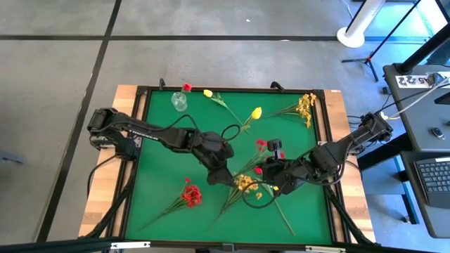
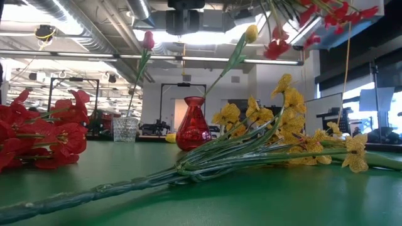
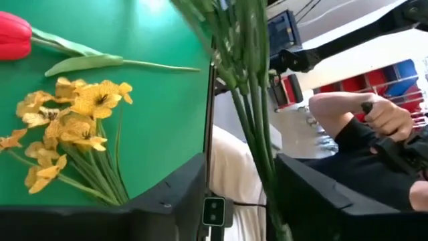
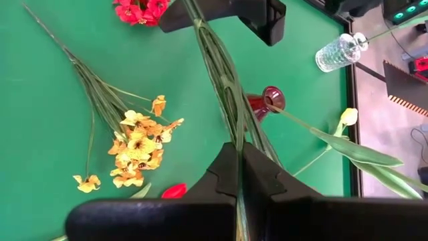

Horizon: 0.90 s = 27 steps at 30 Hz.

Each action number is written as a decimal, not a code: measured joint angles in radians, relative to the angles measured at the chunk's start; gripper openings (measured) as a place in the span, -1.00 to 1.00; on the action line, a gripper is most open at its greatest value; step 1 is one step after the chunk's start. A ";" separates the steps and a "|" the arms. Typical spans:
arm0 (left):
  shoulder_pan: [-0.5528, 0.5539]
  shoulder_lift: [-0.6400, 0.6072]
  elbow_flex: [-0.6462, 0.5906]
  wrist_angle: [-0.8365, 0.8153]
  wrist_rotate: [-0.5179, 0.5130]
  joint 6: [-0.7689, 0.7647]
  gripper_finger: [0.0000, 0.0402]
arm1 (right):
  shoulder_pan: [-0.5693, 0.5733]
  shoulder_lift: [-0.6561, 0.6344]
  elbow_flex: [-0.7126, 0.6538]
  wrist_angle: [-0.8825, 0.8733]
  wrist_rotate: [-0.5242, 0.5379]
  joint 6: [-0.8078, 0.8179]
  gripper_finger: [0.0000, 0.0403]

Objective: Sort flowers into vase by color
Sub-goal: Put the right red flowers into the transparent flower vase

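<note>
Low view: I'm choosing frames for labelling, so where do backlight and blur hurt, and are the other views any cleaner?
Low view: bright ceiling lights wash out the top, and the near stems are soft while the red vase is sharper. High view: even light, no glare on the green mat. Left wrist view: the held stems blur close to the lens.
</note>
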 joint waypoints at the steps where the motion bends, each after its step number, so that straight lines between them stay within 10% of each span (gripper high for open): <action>1: 0.004 0.000 0.000 -0.002 0.011 0.000 -0.21 | 0.000 0.000 0.000 0.000 -0.001 0.000 -0.99; 27: 0.030 -0.004 0.000 -0.120 0.012 0.115 -0.97 | 0.001 0.000 0.000 0.001 -0.012 0.015 -0.88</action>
